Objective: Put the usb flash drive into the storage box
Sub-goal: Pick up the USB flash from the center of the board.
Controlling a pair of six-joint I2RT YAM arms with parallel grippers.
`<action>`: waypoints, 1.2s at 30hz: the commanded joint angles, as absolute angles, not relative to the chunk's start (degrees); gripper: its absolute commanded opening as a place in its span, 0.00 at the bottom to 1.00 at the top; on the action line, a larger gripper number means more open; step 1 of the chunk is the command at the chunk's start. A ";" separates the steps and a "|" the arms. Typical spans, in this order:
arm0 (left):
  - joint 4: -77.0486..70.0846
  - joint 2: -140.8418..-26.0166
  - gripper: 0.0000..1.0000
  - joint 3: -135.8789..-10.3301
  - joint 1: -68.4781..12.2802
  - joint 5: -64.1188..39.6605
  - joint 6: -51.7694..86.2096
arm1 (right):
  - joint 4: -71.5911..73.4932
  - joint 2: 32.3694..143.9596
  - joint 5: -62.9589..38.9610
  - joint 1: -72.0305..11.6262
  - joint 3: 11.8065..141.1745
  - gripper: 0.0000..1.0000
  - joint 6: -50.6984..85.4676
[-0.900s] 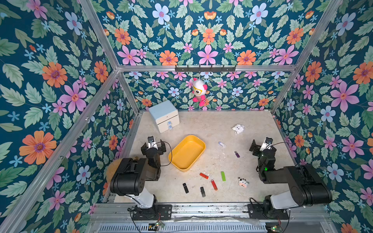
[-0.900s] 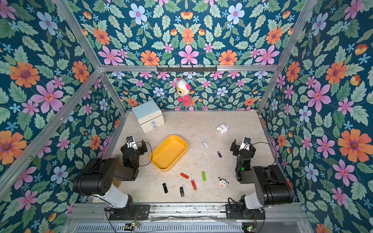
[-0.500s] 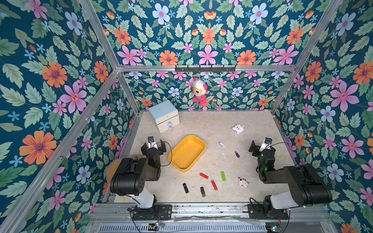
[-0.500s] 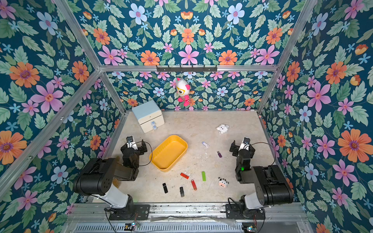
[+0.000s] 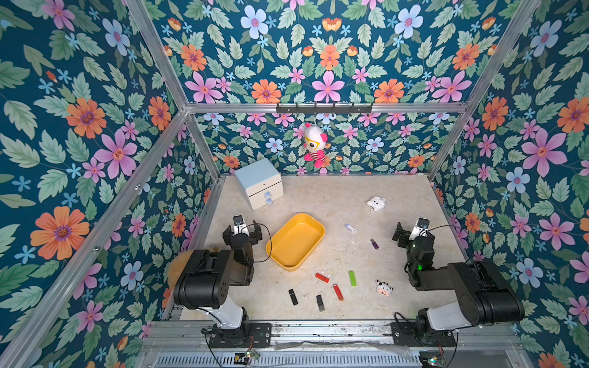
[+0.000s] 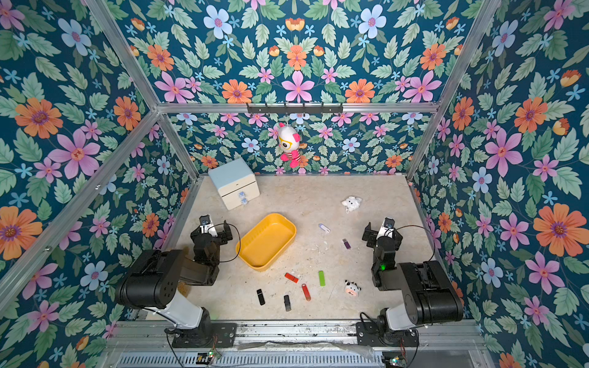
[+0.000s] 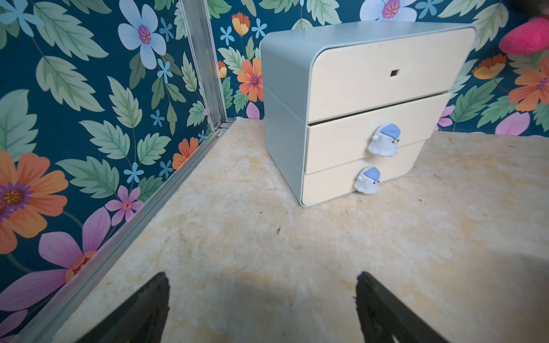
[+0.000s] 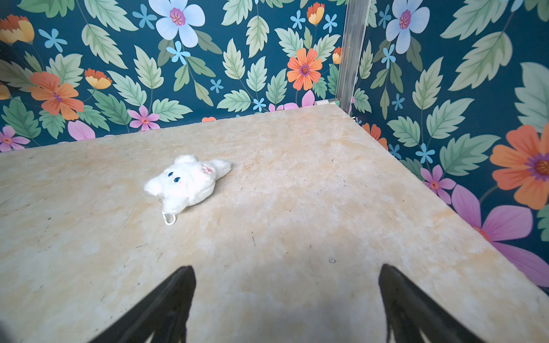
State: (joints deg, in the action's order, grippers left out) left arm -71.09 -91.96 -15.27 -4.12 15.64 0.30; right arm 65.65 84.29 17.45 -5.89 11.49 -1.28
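Observation:
The yellow storage box (image 5: pixel 294 242) (image 6: pixel 266 240) lies empty on the table's left half, in both top views. Several usb flash drives lie loose on the table. A white one (image 5: pixel 350 228) and a purple one (image 5: pixel 374 244) are right of the box. Two red (image 5: pixel 322 277), a green (image 5: pixel 352 278) and two black ones (image 5: pixel 293 296) are in front of it. My left gripper (image 5: pixel 241 227) (image 7: pixel 263 285) is open and empty, left of the box. My right gripper (image 5: pixel 412 234) (image 8: pixel 286 276) is open and empty near the purple drive.
A blue-topped white drawer cabinet (image 5: pixel 259 183) (image 7: pixel 356 112) stands at the back left, facing my left gripper. A white plush keychain (image 5: pixel 376 203) (image 8: pixel 187 181) lies at the back right. A small cow toy (image 5: pixel 383 288) sits at the front right. A doll (image 5: pixel 315 145) hangs on the back wall.

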 commanded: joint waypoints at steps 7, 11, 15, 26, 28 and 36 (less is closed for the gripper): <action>-72.62 -90.11 0.99 -14.24 -5.62 20.05 0.70 | 57.19 77.32 20.46 -6.45 13.45 0.99 -1.37; -75.88 -89.93 0.99 -12.54 -6.11 20.18 0.00 | 31.42 63.74 19.44 -8.56 21.96 0.99 -1.08; -75.94 -90.19 0.99 -12.72 -6.15 20.21 0.01 | 6.23 58.33 18.64 -10.73 33.02 0.99 2.81; -74.45 -86.86 1.00 -12.81 -8.14 22.11 -3.03 | -28.76 73.54 6.30 -15.48 54.99 0.99 8.87; -61.01 -82.07 0.99 -17.54 -8.97 20.35 -3.71 | -31.29 75.06 3.53 -15.56 56.24 0.99 10.34; -31.26 -74.25 0.99 -32.11 -15.97 31.63 -0.03 | -35.47 79.33 -1.94 -18.01 56.70 0.99 12.05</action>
